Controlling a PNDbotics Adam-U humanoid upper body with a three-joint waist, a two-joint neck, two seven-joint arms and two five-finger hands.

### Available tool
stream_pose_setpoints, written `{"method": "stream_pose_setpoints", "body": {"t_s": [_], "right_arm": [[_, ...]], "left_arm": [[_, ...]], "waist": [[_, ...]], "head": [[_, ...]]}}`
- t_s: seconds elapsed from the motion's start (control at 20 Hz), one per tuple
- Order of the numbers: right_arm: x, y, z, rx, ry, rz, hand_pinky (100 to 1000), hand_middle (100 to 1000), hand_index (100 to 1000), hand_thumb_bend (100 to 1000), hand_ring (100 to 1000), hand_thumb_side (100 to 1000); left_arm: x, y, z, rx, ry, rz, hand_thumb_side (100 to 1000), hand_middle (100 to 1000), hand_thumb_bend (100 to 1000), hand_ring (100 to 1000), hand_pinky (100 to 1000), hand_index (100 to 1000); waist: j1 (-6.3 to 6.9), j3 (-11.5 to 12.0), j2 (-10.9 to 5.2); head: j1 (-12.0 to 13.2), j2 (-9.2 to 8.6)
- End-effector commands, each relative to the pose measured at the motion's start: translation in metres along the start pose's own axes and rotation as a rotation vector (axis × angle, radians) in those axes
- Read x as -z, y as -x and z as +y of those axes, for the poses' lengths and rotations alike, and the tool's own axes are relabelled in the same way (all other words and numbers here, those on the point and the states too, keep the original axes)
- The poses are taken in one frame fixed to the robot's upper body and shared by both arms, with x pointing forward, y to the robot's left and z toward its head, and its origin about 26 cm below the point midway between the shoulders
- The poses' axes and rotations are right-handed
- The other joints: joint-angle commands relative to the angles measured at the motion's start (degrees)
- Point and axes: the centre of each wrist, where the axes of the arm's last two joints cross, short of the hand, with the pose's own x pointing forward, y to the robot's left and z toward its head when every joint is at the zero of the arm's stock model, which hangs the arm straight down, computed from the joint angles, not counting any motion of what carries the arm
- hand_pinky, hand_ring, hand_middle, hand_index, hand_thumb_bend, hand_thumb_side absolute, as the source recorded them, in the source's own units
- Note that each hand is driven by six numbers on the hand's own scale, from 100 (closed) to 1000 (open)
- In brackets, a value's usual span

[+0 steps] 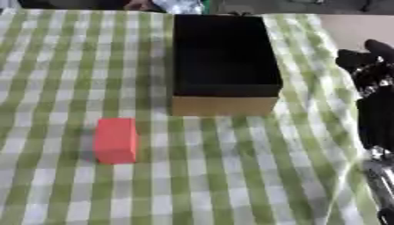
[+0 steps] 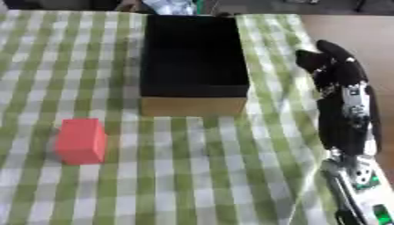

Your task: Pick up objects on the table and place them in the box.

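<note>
Task barely begun, by the look of it: red block [image 1: 115,140] untouched on green-check cloth [image 1: 231,176] over bench, near-left of black box [image 1: 224,57], apart from it. Box interior dark, apparently empty; contents hard to confirm. Right robot hand [image 2: 327,59] raised at box's right side, holding nothing, fingers' set unclear. Left robot hand out of shot. Left to do: grasp, lift, drop in box.

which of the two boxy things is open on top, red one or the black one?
The black box: open top, dark hollow inside, tan front wall. The red block in front-left of it is solid and closed, lying on the checked cloth.
</note>
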Motion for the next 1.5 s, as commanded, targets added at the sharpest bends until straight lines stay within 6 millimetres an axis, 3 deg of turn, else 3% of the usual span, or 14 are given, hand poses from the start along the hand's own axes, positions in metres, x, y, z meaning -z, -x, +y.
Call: {"method": "stream_pose_setpoints", "body": {"t_s": [0.05, 0.45, 0.55, 0.65, 0.7, 0.95, 1.3, 1.5], "right_arm": [[0.005, -0.005, -0.002, -0.009, -0.027, -0.023, 844, 601, 826, 100, 794, 856], [0.006, -0.005, -0.001, 0.002, -0.038, -0.017, 844, 601, 825, 100, 794, 857], [0.006, -0.006, -0.001, 0.004, -0.041, -0.015, 844, 601, 826, 100, 794, 863], [0.006, -0.006, -0.001, 0.006, -0.042, -0.014, 844, 600, 825, 100, 794, 858], [0.006, -0.006, -0.001, 0.007, -0.042, -0.013, 845, 599, 825, 100, 794, 858], [0.006, -0.005, -0.001, 0.01, -0.042, -0.007, 846, 598, 825, 100, 795, 861], [0.006, -0.005, 0.0, 0.012, -0.045, -0.002, 846, 597, 825, 100, 795, 862], [0.006, -0.005, 0.0, 0.015, -0.047, 0.001, 847, 597, 825, 100, 796, 863]], "left_arm": [[0.016, -0.009, 0.01, 0.088, 0.194, -0.058, 866, 794, 299, 772, 729, 935], [0.044, -0.023, 0.012, 0.162, 0.532, -0.153, 858, 819, 495, 808, 731, 935], [0.046, -0.023, 0.01, 0.171, 0.596, -0.163, 830, 826, 618, 817, 734, 932], [0.048, -0.022, 0.006, 0.168, 0.66, -0.177, 856, 835, 662, 823, 740, 932], [0.048, -0.02, 0.004, 0.169, 0.693, -0.184, 867, 842, 768, 834, 746, 931], [0.051, -0.018, 0.003, 0.204, 0.813, -0.236, 928, 847, 958, 845, 750, 940], [0.055, -0.023, 0.001, 0.323, 0.922, -0.307, 988, 824, 1000, 825, 709, 941], [0.054, -0.024, -0.006, 0.379, 1.008, -0.342, 962, 817, 1000, 831, 706, 942]], "waist": [[1.09, -0.3, -0.6], [1.54, -1.1, -0.92], [1.68, -1.3, -1.03], [1.79, -1.4, -1.12], [1.84, -1.5, -1.15], [2.06, -1.6, -1.22], [2.23, -1.8, -1.29], [2.32, -1.9, -1.35]], "head": [[0.4, -0.18], [1.2, -0.51], [1.2, -0.58], [1.1, -0.66], [0.9, -0.68], [0.3, -0.72], [-0.2, -0.67], [-0.1, -0.6]]}}
